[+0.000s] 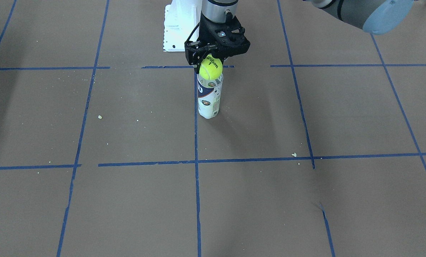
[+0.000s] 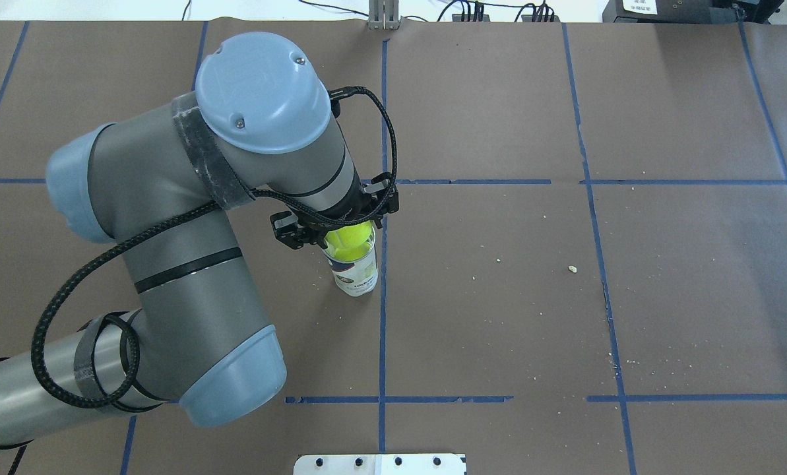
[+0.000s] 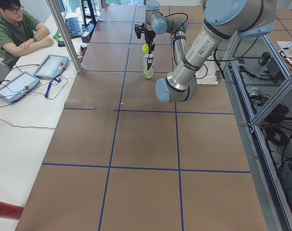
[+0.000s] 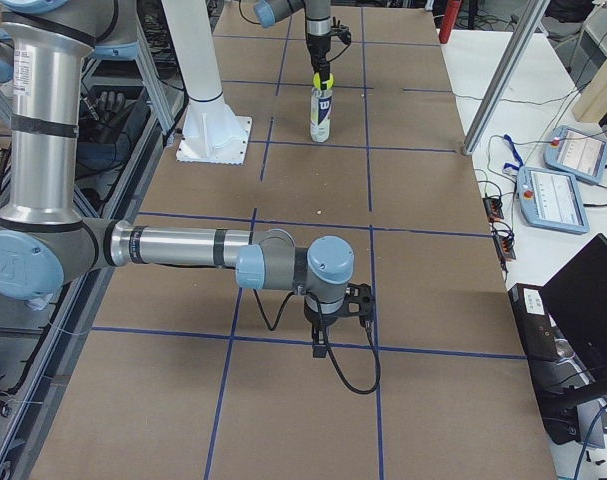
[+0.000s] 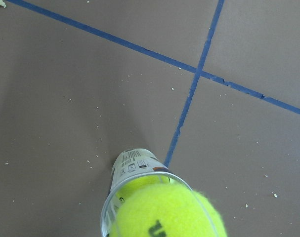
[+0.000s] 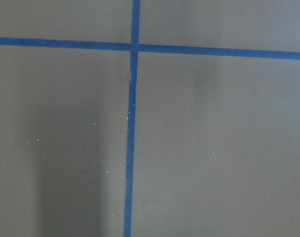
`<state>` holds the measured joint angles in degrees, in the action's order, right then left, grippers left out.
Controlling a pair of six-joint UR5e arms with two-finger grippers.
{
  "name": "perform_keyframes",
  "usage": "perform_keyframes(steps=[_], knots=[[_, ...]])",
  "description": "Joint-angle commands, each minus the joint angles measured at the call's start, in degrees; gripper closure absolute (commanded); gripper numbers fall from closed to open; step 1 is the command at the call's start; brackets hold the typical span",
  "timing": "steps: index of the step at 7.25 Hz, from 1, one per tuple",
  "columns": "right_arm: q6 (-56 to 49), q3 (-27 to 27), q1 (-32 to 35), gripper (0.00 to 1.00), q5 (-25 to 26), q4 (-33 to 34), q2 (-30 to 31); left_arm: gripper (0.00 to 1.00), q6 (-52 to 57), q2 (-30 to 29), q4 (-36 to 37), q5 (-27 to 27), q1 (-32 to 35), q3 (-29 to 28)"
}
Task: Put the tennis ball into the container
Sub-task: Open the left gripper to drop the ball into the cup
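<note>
My left gripper (image 1: 210, 63) hangs straight over the container (image 1: 209, 101), a slim upright white and navy can near the table's middle. Its fingers are opening around the tennis ball (image 1: 210, 69), which is bright yellow-green with black print. The ball's underside sits at the can's open mouth. In the left wrist view the ball (image 5: 169, 213) fills the lower edge just above the can's rim (image 5: 106, 212), and another yellow ball shows inside the can. My right gripper (image 4: 327, 335) points down well above the table, far from the can. It is open.
The white pedestal base (image 1: 179, 28) stands just behind the can on the robot's side. Blue tape lines (image 1: 196, 160) grid the brown table, with small crumbs (image 1: 294, 154) scattered about. An operator (image 3: 13, 29) sits at a side desk with tablets (image 3: 52, 66).
</note>
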<state>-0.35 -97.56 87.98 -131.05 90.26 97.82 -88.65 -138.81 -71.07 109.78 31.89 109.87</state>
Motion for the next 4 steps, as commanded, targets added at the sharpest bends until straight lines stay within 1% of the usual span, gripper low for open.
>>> perform_keyframes(steps=[1,2,3,4], knots=[[0.0,0.0,0.0,0.00,0.0,0.0,-0.1,0.00,0.1,0.1,0.1,-0.1,0.0,0.6],[0.0,0.0,0.0,0.00,0.0,0.0,0.0,0.00,0.9,1.3,0.0,0.0,0.2,1.9],[0.0,0.0,0.0,0.00,0.0,0.0,-0.1,0.00,5.8,4.3,0.2,0.2,0.6,5.7],[0.0,0.0,0.0,0.00,0.0,0.0,0.0,0.00,11.5,8.1,0.1,0.6,3.2,8.1]])
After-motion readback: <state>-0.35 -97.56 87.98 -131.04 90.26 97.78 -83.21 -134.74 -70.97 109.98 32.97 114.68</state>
